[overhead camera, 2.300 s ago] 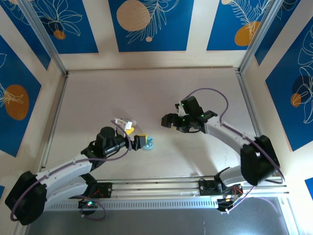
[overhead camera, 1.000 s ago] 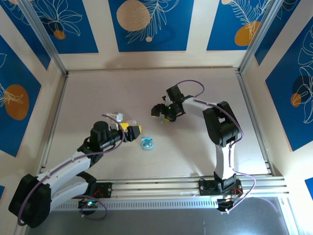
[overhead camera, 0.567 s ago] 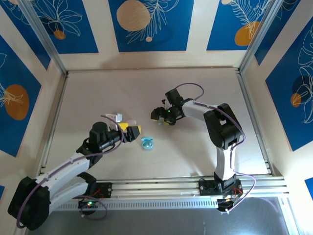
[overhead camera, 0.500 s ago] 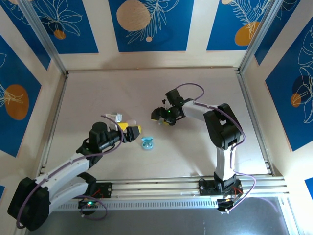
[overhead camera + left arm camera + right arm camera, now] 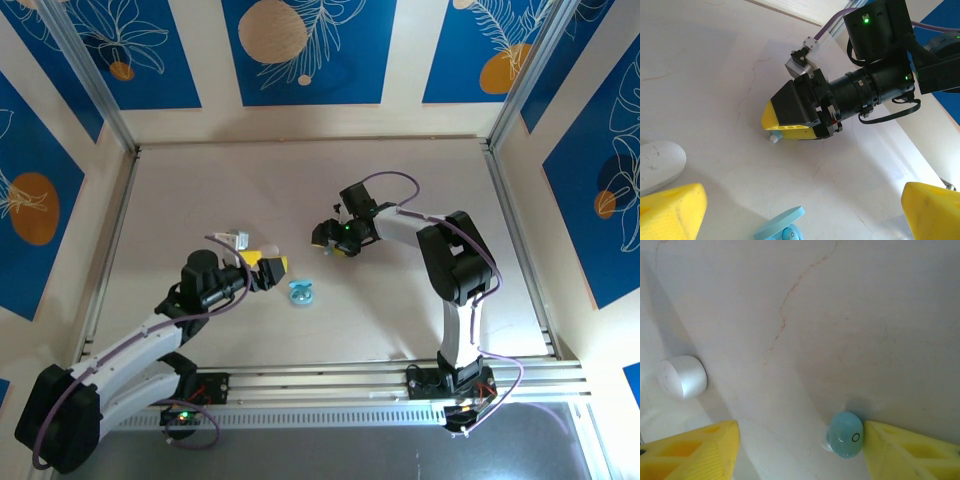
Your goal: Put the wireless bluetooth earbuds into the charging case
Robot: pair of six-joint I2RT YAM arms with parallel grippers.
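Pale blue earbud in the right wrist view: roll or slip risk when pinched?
Likely rolls: the pale blue earbud is a rounded dome on the smooth table. Its glossy shell probably slips against the yellow finger beside it, so an off-centre pinch may squirt it out. Tiny, so probably light.

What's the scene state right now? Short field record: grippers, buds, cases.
left gripper: open, empty, beside the blue case
right gripper: open, low over the table, straddling the pale blue earbud
pale blue earbud: on table, against one jaw, not clamped
blue case: on table, looks open
white case: on table, near left gripper
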